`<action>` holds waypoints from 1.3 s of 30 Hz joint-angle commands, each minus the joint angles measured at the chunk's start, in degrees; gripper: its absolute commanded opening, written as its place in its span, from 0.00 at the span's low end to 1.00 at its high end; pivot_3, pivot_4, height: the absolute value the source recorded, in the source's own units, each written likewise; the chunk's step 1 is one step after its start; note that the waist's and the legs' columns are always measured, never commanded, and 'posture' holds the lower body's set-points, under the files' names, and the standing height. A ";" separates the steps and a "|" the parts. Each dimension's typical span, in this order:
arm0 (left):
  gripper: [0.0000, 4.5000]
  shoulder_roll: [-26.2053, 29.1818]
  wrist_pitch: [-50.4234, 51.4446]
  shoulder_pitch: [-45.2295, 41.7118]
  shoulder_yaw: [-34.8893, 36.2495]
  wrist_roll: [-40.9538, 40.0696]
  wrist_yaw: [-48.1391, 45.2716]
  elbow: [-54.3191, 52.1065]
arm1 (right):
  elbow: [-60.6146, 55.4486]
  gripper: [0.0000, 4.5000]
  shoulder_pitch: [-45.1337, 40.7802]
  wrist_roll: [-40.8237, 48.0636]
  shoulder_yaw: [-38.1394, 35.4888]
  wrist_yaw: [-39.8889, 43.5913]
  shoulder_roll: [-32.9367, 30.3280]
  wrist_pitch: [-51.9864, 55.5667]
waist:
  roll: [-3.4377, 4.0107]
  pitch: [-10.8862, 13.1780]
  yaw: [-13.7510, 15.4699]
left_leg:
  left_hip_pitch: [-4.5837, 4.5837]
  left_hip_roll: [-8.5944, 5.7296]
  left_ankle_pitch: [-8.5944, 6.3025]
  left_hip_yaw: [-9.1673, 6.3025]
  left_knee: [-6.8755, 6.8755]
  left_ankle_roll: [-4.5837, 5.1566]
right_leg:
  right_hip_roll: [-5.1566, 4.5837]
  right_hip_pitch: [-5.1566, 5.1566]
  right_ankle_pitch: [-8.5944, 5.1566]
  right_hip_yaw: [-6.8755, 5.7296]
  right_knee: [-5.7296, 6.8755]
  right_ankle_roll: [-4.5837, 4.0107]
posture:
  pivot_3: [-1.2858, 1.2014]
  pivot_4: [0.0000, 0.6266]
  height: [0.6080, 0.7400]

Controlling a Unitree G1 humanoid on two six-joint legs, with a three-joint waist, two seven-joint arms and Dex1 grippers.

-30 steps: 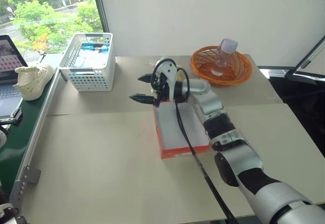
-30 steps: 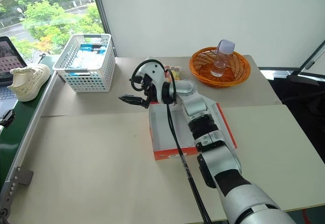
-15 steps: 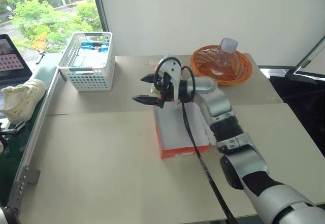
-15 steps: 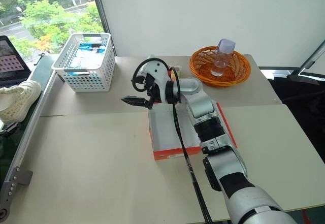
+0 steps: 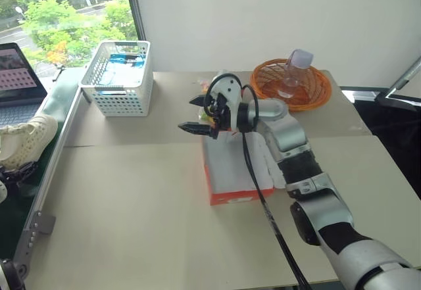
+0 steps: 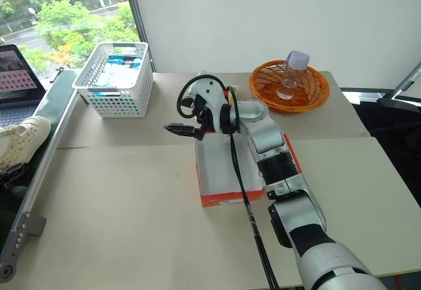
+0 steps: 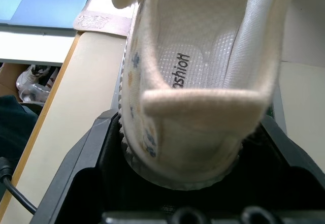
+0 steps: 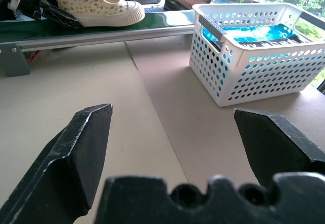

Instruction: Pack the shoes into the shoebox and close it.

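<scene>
Shoebox, orange-red with a white inside, lies open at the middle of the beige table, with bare tabletop on its left and near sides. Right gripper hovers over the box's far left corner, jaws spread wide and holding nothing. Off the table's left edge, a cream perforated shoe sits heel-first between the left gripper's black fingers, beside a laptop. White mesh basket and orange wicker basket stand along the far edge.

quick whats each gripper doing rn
left gripper: closing on a cream shoe
right gripper: open, empty, above the shoebox
</scene>
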 commanded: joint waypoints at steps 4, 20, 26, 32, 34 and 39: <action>0.61 -6.12 6.47 -2.46 0.12 -7.92 4.69 -30.63 | -6.52 1.00 -1.00 9.10 -6.38 -1.28 -0.11 9.77 | -0.33 -0.03 1.35 | -0.35 0.00 0.01 -0.12 0.14 -0.01 | 0.00 -0.09 0.04 -0.11 -0.09 0.05 | 0.52 0.24 1.00; 0.61 -35.85 18.90 -12.71 -19.69 -16.03 22.90 -59.85 | -12.73 1.00 -0.69 34.15 -28.09 -23.18 2.52 42.96 | -0.40 -0.07 -0.61 | -0.44 -0.02 0.01 -0.13 0.26 0.07 | 0.13 -0.13 0.17 0.16 -0.12 0.15 | 0.52 0.24 1.00; 0.61 -42.00 18.90 -14.43 -24.21 -16.26 23.45 -59.31 | -17.93 1.00 2.42 35.79 -26.83 -27.73 3.77 44.87 | -0.39 -0.07 -0.34 | -0.45 -0.06 0.02 -0.17 0.32 0.08 | 0.13 -0.10 0.19 0.17 -0.15 0.20 | 0.52 0.24 1.00; 0.61 -43.21 21.46 -10.40 -27.84 -17.81 23.00 -63.44 | -17.94 1.00 2.94 35.90 -27.04 -30.29 3.98 43.24 | -0.37 -0.06 -0.54 | -0.44 -0.06 0.03 -0.17 0.31 0.09 | 0.16 -0.10 0.19 0.22 -0.14 0.21 | 0.52 0.24 1.00; 0.61 -43.63 22.30 -9.19 -27.82 -18.22 23.89 -65.10 | -16.59 1.00 2.52 35.86 -28.11 -31.12 3.78 42.34 | -0.37 -0.06 -0.40 | -0.44 -0.06 0.03 -0.17 0.32 0.09 | 0.15 -0.10 0.19 0.22 -0.14 0.21 | 0.52 0.24 1.00; 0.61 -42.90 25.34 -6.18 -25.82 -20.22 25.55 -69.59 | -11.69 1.00 1.18 35.12 -29.61 -32.14 3.12 39.59 | -0.37 -0.07 -0.32 | -0.44 -0.06 0.03 -0.18 0.34 0.10 | 0.15 -0.09 0.19 0.22 -0.15 0.22 | 0.52 0.24 1.00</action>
